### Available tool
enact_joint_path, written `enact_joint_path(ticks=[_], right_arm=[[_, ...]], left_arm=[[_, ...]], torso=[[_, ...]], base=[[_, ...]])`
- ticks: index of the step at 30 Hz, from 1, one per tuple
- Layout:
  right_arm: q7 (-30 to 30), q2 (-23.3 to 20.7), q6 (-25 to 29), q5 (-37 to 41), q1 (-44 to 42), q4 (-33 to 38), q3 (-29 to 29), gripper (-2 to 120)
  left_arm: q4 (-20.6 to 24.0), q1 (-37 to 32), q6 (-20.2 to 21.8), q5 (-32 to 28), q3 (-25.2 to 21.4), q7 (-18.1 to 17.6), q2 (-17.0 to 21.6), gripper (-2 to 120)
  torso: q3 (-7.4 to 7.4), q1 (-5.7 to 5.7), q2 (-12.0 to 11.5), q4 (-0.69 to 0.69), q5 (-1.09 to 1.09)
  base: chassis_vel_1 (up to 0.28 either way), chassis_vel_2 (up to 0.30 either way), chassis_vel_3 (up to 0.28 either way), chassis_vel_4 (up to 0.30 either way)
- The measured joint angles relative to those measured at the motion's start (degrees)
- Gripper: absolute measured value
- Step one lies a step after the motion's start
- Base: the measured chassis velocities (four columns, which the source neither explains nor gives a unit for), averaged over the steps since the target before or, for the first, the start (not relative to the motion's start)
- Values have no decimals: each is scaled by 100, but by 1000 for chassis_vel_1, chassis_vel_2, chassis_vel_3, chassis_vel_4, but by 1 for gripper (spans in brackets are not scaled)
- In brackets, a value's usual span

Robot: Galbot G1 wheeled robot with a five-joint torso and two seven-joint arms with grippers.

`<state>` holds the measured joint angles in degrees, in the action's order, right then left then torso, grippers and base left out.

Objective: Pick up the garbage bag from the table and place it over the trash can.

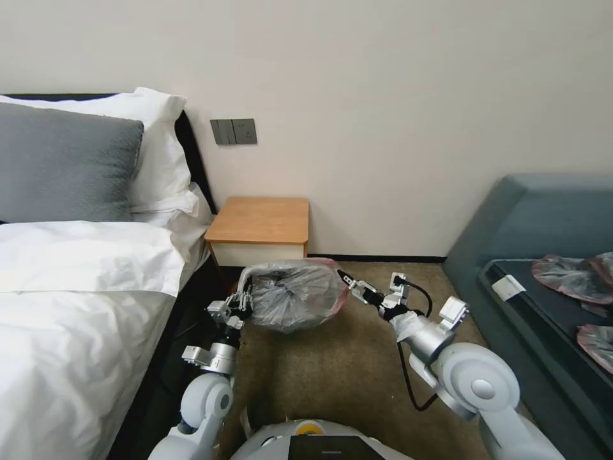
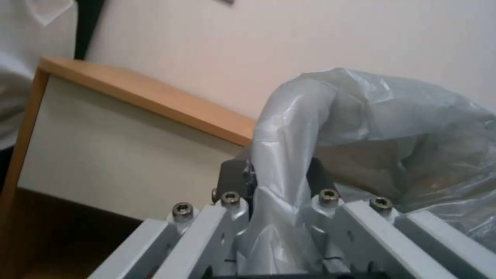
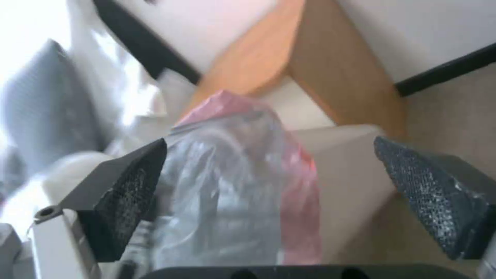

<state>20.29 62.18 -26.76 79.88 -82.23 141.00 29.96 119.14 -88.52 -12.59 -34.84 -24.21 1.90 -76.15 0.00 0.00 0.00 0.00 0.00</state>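
Head view: garbage bag [image 1: 295,295] hangs from my left gripper, low in front of table [image 1: 258,220], off its top, so mouth stays wide for bin. Left gripper [image 1: 241,300] clenched on bag's near edge; film bunched between fingers [image 2: 315,182], grip firm. Right gripper [image 1: 348,284] at pink rim, pads [image 3: 126,197] parted wide around film, so released. Trash can [image 3: 341,170] probably cream wall just under bag; blurred, unsure.
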Motion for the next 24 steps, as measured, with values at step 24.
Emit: enact_joint_path(ticks=[24], right_arm=[[-1440,1230,494,-875,213,-289,-423,100]], left_arm=[[738,106,601,-834,-146,-1429,-14,9]], torso=[[0,0,0,1,-1]], base=[[0,0,0,0]])
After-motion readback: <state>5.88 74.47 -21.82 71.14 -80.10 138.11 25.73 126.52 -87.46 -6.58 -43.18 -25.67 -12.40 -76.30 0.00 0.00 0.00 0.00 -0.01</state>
